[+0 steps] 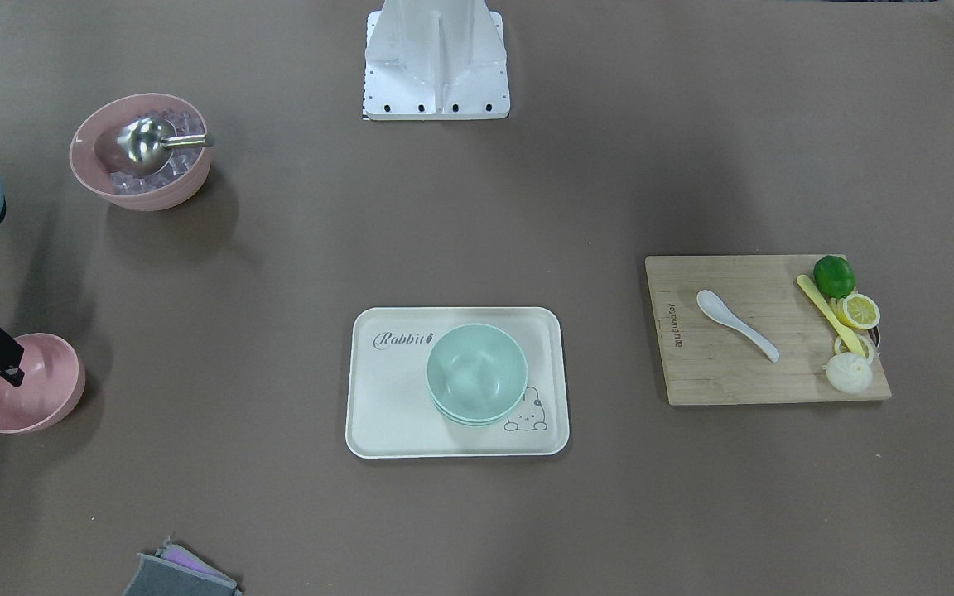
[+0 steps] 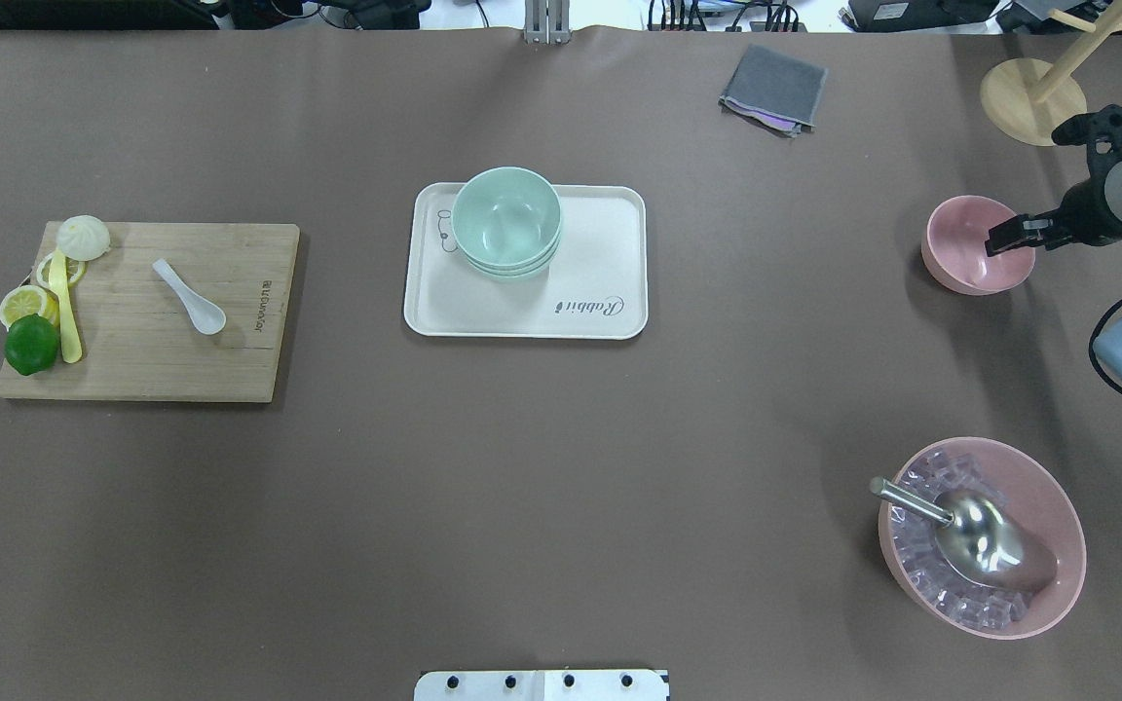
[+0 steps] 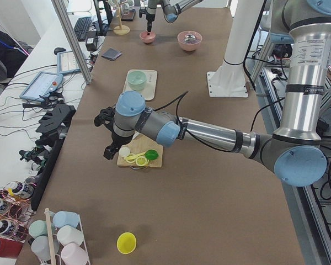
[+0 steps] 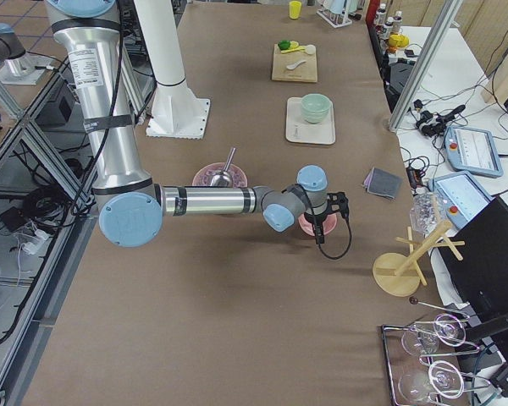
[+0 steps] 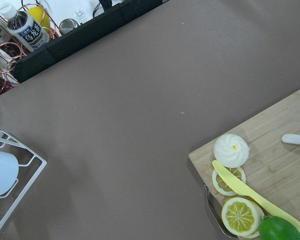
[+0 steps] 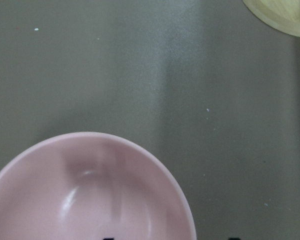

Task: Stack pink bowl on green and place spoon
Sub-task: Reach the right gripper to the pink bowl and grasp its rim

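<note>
The right gripper [image 2: 1009, 237] hangs over the small empty pink bowl [image 2: 955, 243] at the robot's far right. Its jaws stand wide apart and straddle the bowl's rim. In the right wrist view one dark fingertip sits inside the bowl and the other outside it, and the rim between them is not clamped. The left gripper [image 3: 107, 144] appears only in the side view, poised near the end of the wooden cutting board [image 2: 230, 360]. Its jaws are open.

The stacked mint-green bowls [image 2: 505, 219] sit on the white rectangular tray [image 2: 600, 263] at the middle of the brown table [image 2: 561, 487], well apart from the pink bowl. The white ceramic spoon [image 2: 191, 297] lies flat on the cutting board at the robot's left. At the board's outer end are a green lime [image 2: 31, 346], a lemon slice [image 2: 20, 304], a pale yellow plastic knife [image 2: 64, 312] and a white steamed bun [image 2: 84, 237].

Near the robot on its right stands a larger pink bowl of clear ice cubes [image 2: 1058, 604] with a metal scoop [image 2: 980, 540] resting in it. A folded grey cloth [image 2: 773, 88] lies toward the table's far edge, and a round-based wooden stand [image 2: 1028, 88] is near the far right corner. Beyond the table, a side bench carries tablets and cables.
</note>
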`<state>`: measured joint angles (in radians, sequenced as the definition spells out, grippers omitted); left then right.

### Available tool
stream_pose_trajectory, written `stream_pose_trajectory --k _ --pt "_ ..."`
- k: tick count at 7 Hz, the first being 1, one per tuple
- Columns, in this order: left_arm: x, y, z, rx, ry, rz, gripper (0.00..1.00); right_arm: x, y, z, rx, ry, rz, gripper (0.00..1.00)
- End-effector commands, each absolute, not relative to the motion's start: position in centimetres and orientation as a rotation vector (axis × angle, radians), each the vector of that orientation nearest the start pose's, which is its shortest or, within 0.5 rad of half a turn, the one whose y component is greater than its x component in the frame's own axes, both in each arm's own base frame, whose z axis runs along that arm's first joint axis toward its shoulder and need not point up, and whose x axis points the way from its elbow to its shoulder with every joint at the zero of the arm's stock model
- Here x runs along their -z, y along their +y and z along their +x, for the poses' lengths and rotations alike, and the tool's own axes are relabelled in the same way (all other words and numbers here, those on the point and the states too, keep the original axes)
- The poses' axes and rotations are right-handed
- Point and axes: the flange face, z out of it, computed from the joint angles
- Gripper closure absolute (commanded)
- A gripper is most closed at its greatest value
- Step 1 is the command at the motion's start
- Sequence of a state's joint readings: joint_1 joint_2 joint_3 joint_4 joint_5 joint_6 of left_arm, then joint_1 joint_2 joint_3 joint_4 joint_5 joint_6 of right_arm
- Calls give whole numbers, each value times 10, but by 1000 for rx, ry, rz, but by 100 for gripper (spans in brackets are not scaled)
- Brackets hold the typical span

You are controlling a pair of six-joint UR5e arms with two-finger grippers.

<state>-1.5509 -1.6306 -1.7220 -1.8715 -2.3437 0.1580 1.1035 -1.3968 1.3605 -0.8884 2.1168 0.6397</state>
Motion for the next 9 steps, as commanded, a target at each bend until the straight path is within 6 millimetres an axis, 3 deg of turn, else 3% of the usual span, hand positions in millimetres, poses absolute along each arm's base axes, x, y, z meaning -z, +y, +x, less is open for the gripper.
stream_pose_trajectory --k 1,4,5,7,8,9 --pt "-517 -532 -53 -366 723 542 2 -602 -569 -189 6 -781 264 100" --pt "-519 -531 -53 -363 724 537 2 -593 -574 -184 1 -786 283 100" --pt "-520 -532 -52 -363 725 535 2 -574 -580 -187 14 -799 316 100" --pt "-520 -532 -52 -364 725 533 2 -488 -604 -203 21 -873 423 100" --pt "-521 -531 -50 -367 726 530 2 -446 -602 -234 -72 -952 385 100" --pt "-521 -531 -49 -368 727 530 2 -391 -607 -281 -151 -1019 370 100"
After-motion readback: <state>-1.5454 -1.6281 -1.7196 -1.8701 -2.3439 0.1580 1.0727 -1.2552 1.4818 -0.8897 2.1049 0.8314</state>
